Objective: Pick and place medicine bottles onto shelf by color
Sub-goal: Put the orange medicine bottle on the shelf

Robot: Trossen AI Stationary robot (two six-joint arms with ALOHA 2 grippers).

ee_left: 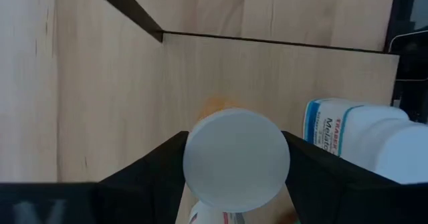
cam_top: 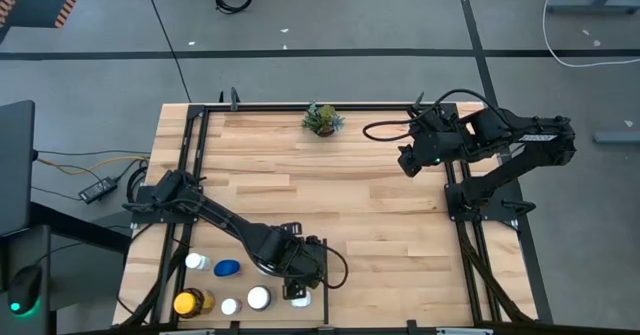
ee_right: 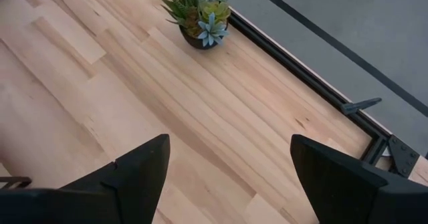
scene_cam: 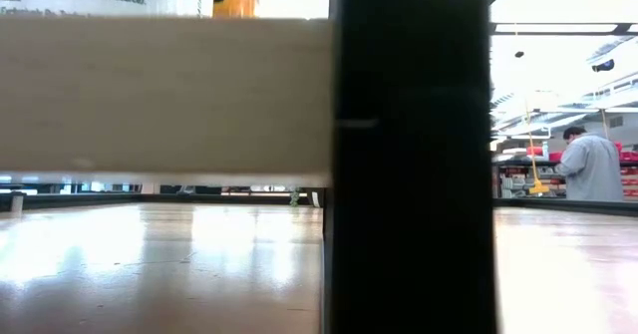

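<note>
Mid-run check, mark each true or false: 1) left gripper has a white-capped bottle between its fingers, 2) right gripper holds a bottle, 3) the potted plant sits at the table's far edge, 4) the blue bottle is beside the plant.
1) True: the left gripper is closed on the white-capped bottle.
2) False: the right gripper is open and empty above bare wood.
3) True: the potted plant stands there.
4) False: the blue bottle is at the near edge.
</note>
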